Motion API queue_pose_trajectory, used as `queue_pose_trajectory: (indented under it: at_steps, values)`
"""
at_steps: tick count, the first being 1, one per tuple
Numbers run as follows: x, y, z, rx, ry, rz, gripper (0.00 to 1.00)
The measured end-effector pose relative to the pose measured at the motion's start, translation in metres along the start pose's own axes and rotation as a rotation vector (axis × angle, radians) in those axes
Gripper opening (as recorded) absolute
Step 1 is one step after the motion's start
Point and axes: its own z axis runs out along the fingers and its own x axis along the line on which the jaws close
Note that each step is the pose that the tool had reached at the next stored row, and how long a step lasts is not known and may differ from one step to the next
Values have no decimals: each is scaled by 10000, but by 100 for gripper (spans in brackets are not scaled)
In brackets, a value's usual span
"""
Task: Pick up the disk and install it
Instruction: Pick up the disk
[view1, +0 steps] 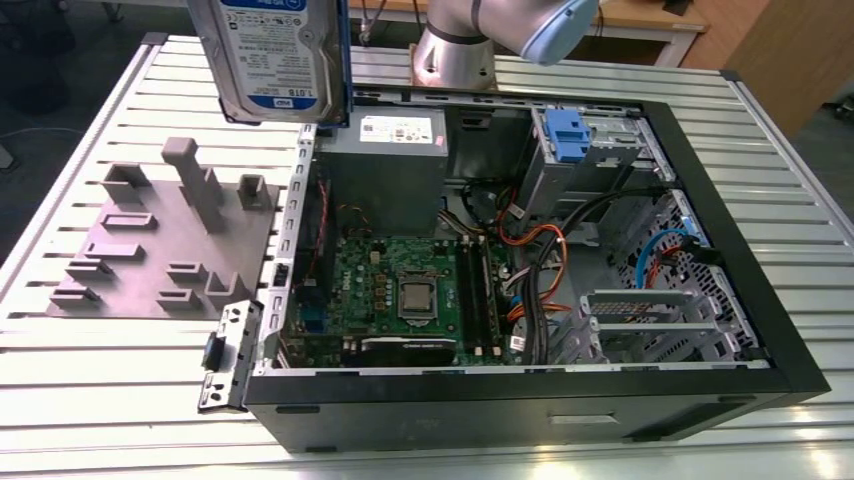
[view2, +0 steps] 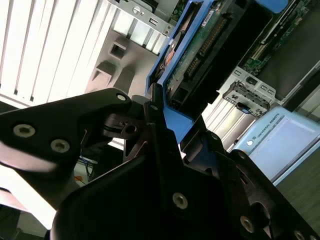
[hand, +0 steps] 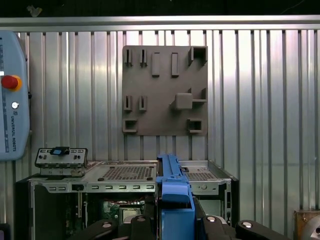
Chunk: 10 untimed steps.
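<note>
The disk, a silver hard drive with a white-and-blue label and a blue bracket round its edges, hangs upright high above the table. It is over the open computer case's back corner, at the exterior view's left. In the second wrist view my black gripper is shut on the disk, its fingers clamping the blue bracket. The first wrist view shows the disk's blue edge rising between the fingers, with the case below.
Inside the case lie a green motherboard, a grey power supply box, cables, and a drive cage with a small blue latch. A grey fixture plate lies left of the case, with a loose metal bracket nearby. A teach pendant sits on the slatted table.
</note>
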Motion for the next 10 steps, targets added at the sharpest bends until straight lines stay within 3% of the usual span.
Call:
queue_pose_trajectory:
  at_steps: [10]
  values:
    - [112,-3,-1,0,0,0,36]
